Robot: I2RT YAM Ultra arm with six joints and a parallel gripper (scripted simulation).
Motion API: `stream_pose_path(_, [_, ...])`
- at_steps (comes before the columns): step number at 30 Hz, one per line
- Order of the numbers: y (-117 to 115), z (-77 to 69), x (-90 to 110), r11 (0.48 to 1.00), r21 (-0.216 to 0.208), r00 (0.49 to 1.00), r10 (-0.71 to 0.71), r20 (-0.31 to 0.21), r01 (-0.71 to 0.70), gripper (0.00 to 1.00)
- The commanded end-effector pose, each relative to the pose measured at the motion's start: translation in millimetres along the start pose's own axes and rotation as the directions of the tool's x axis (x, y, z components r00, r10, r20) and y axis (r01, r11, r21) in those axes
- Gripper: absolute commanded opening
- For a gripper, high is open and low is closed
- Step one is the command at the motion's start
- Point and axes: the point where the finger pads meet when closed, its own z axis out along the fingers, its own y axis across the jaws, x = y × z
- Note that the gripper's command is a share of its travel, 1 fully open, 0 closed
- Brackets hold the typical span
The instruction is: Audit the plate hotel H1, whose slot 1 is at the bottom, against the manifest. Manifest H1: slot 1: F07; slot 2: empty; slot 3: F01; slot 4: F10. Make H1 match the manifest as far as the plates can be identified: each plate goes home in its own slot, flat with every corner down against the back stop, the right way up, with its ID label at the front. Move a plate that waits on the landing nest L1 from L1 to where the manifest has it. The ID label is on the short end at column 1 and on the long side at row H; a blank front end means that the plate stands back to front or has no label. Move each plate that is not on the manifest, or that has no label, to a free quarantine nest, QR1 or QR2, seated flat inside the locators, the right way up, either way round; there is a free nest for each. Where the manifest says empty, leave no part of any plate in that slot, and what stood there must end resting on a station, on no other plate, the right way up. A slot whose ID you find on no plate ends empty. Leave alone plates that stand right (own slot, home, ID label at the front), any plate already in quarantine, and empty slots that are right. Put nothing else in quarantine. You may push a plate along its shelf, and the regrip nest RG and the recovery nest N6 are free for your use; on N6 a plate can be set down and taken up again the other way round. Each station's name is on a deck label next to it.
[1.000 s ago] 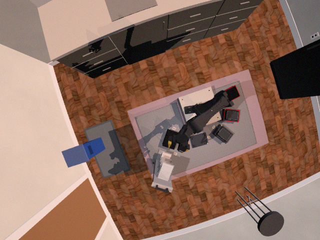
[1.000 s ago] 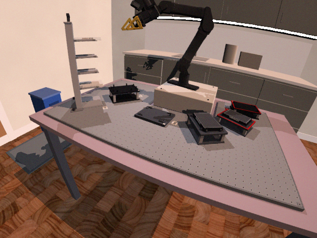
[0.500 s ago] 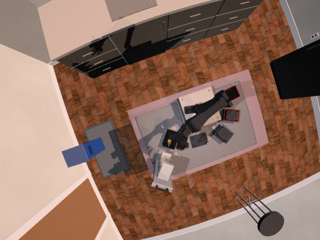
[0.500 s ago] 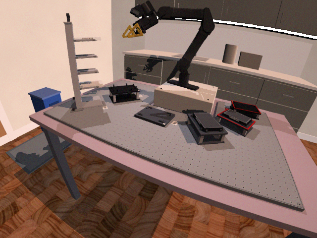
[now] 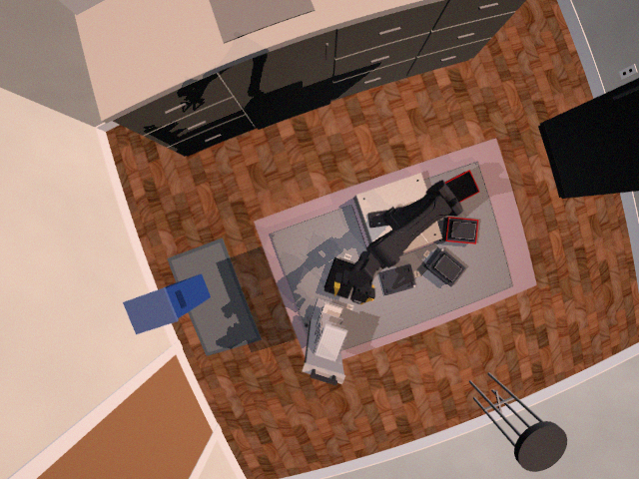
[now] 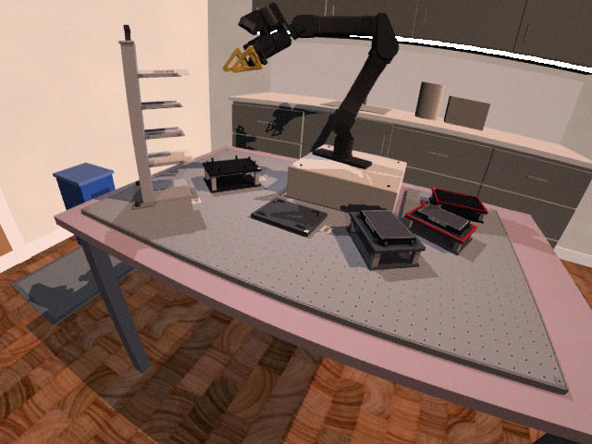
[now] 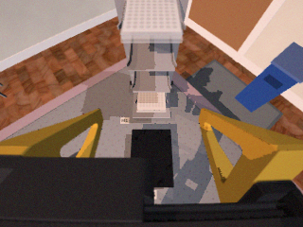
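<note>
We hold our gripper [image 6: 242, 61] high above the table [image 6: 305, 329], its yellow jaws wide apart with nothing between them, aimed down at the plate hotel [image 6: 133, 119].

From what we can see, the audit looks barely begun. In the wrist view a white plate [image 7: 151, 19] lies on the hotel's top shelf and a second pale plate [image 7: 151, 101] shows on a lower shelf. The shelves between are too shadowed for us to tell what they hold, and no label can be read from here.

Out on the table, a dark plate [image 6: 388, 225] sits on a raised stand [image 6: 382, 248]. Another dark plate [image 6: 442, 215] rests in a red-edged nest [image 6: 432, 229], and the second red-edged nest [image 6: 459, 199] beside it looks free. A flat black nest [image 6: 289, 215] lies near the arm's base block [image 6: 344, 183], and a black stand [image 6: 231, 172] sits close to the hotel.

We judge that nearly everything is left: reading the IDs, clearing the second slot if anything stands there, and rehoming or quarantining plates.
</note>
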Motion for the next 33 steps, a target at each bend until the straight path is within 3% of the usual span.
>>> stream_pose_path(1, [-1, 0.4, -8, 1.000, 0.008, 1.000, -0.003, 0.019, 0.003, 1.00])
stream_pose_path(33, [-1, 34.0, -24, 1.000, 0.008, 1.000, -0.003, 0.020, 0.003, 1.00])
